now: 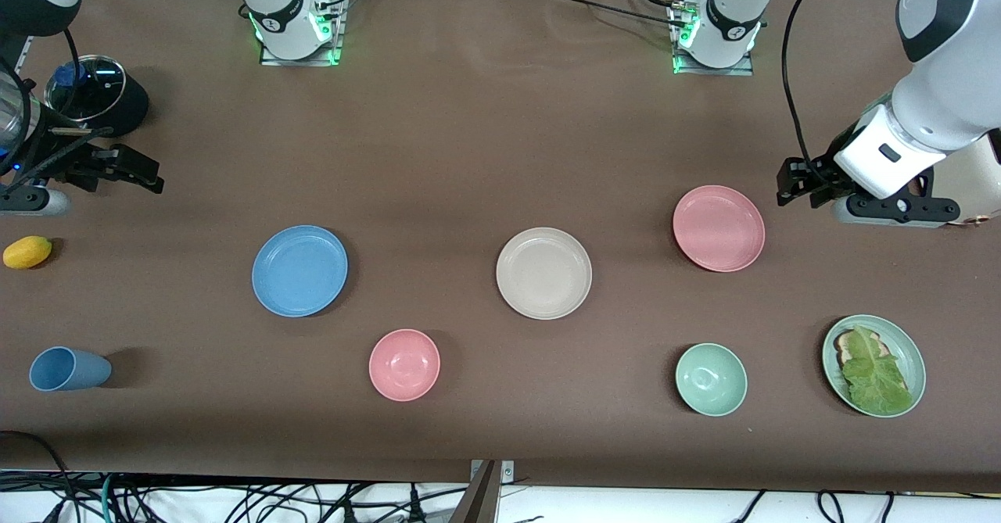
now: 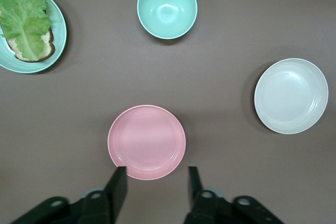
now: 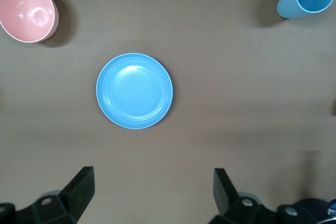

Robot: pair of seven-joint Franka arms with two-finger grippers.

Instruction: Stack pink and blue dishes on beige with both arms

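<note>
We see nothing stacked yet on the brown table [image 1: 469, 132]: taking the beige plate [image 1: 543, 273] as the clock's centre in the front view, the blue plate [image 1: 299, 270] lies at nine o'clock, well apart, and the pink plate [image 1: 719, 228] at about two o'clock, nearer. The left claw [image 2: 156, 174] hangs over the table beside the pink plate, fingers spread and empty, the plate's edge between them in the left wrist view. The right claw [image 3: 153, 182] hangs over the right arm's end of the table, spread wide and empty, with the blue plate well clear of its fingers. Our main worry is the low rims: a claw coming down too flat could push a plate along instead of catching its edge. A pushed pink plate might slide toward the green bowl [image 1: 711, 379] at four o'clock. If both arms reach the beige plate together, they could collide above it.
</note>
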